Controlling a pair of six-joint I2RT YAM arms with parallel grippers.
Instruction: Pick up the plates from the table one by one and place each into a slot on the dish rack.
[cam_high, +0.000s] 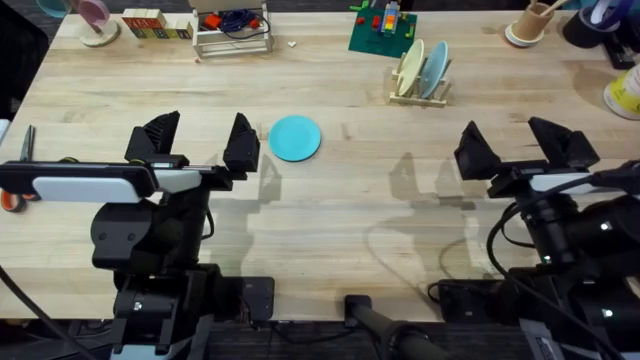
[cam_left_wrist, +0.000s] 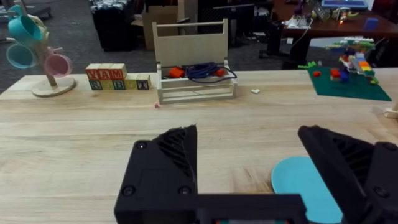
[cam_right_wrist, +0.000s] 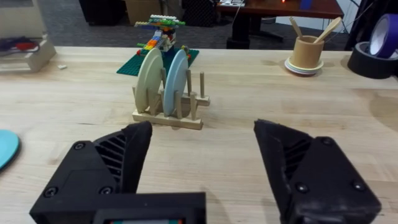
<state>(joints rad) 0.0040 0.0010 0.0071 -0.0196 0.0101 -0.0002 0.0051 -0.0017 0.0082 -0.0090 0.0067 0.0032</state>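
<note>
Three plates: one turquoise plate (cam_high: 295, 138), one cream plate (cam_high: 410, 67), one light-blue plate (cam_high: 435, 69).

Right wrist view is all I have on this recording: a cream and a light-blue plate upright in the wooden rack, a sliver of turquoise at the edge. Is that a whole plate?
Observer: Yes. Overhead, the turquoise plate lies flat on the table, whole and uncovered.
Operator: Is the left gripper near it?
Observer: The left gripper sits just beside it, fingers open, not touching it.
Operator: What lies beyond that gripper?
Observer: The left wrist view shows a light wooden crate with cables, and lettered blocks beside it.
Operator: And my own gripper?
Observer: The right gripper is open, holding nothing, well short of the dish rack.
</note>
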